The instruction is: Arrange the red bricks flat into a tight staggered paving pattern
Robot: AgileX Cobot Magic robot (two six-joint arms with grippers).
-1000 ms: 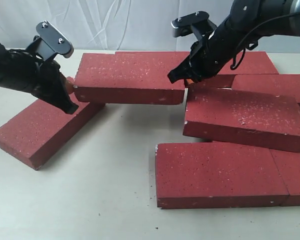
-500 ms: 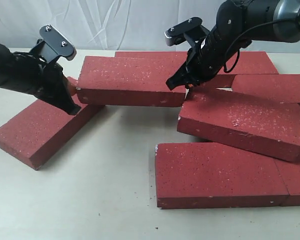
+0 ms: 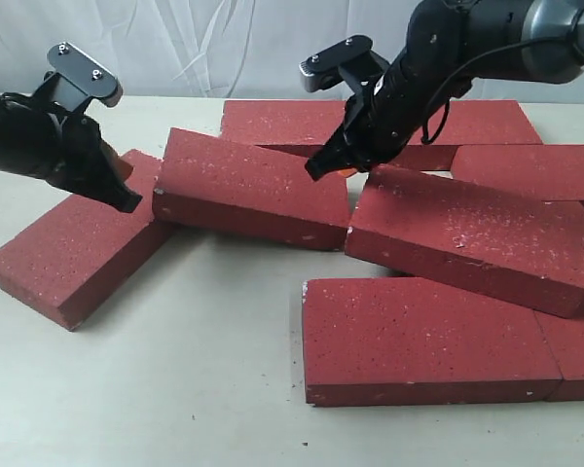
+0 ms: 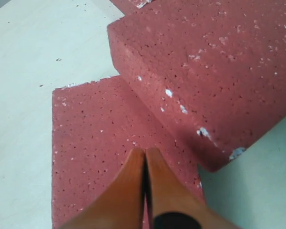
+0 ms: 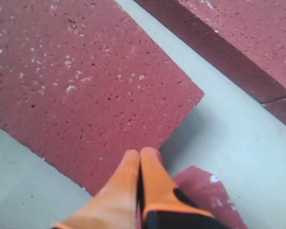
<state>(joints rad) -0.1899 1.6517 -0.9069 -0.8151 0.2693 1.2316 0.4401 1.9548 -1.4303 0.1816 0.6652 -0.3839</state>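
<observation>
On the pale table (image 3: 175, 379) the red bricks (image 3: 428, 336) lie loose, two tilted mid-frame; paving looks partly laid. Left gripper (image 3: 127, 201) and right gripper (image 3: 317, 170) are pinched together, empty.

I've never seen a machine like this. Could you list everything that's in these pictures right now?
red bricks: at least eight showing, dark red with white speckles, on the table; most lie flat.
tilted middle brick: one, leaning on the left-hand brick.
tilted right brick: one, lying across its neighbours.
table: one, cream, under everything.
backdrop: one, white cloth, behind.
arms: two, black, left and right.
left fingers: orange, shut, empty, over the left-hand brick.
right fingers: orange, shut, empty, near where the two tilted bricks meet.
</observation>
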